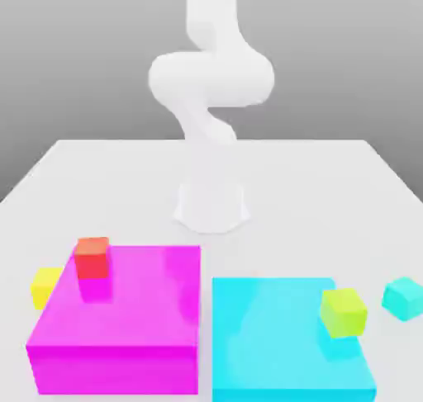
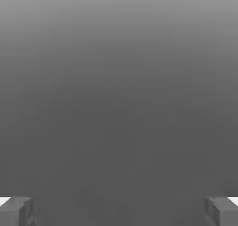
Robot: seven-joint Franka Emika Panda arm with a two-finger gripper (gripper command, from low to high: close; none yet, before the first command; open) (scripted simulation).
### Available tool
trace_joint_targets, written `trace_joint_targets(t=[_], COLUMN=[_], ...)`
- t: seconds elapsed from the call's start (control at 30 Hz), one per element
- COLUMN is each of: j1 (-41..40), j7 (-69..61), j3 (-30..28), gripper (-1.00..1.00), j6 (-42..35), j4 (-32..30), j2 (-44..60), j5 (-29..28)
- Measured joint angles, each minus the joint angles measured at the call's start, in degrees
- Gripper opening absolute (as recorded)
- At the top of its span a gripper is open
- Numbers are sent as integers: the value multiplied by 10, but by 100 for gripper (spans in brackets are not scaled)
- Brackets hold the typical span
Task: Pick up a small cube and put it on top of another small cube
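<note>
The small yellow cube (image 1: 45,286) sits on the white table at the exterior view's left, tucked against the side of the big magenta block (image 1: 124,334). On the table at the exterior view's far right lies the small teal cube (image 1: 404,297), just beside the big cyan block (image 1: 273,351). In the hand view my gripper (image 2: 119,211) is open, its grey fingertips (image 2: 16,210) set wide apart with nothing between them and plain grey beyond. The white arm (image 1: 211,78) rises from its base at the table's middle, well behind the cubes.
A red cube (image 1: 92,257) rests on the magenta block's far left corner. A lime yellow-green cube (image 1: 344,312) stands on the cyan block's right side. The two flat blocks lie side by side near the front, with a narrow gap between them.
</note>
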Motion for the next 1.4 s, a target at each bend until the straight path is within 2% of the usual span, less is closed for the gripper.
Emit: trace_joint_targets(t=[0.27,0.5,0.7,0.9,0.93,1.17,1.37,1.4], j1=[-126,-210,-286,-333,-341,-343,-325,-334], j7=[153,271,329,292,288,288,333,322], j3=[-27,-77,-114,-59,-49,-47,-81,-85], gripper=[0,0,0,0,-100,-100,-100,-100], j6=[96,177,249,344,358,361,274,267], j4=[-78,-145,-203,-192,-189,-188,-209,-211], j2=[170,315,441,566,583,586,477,473], j5=[-25,-29,28,99,105,104,44,51])
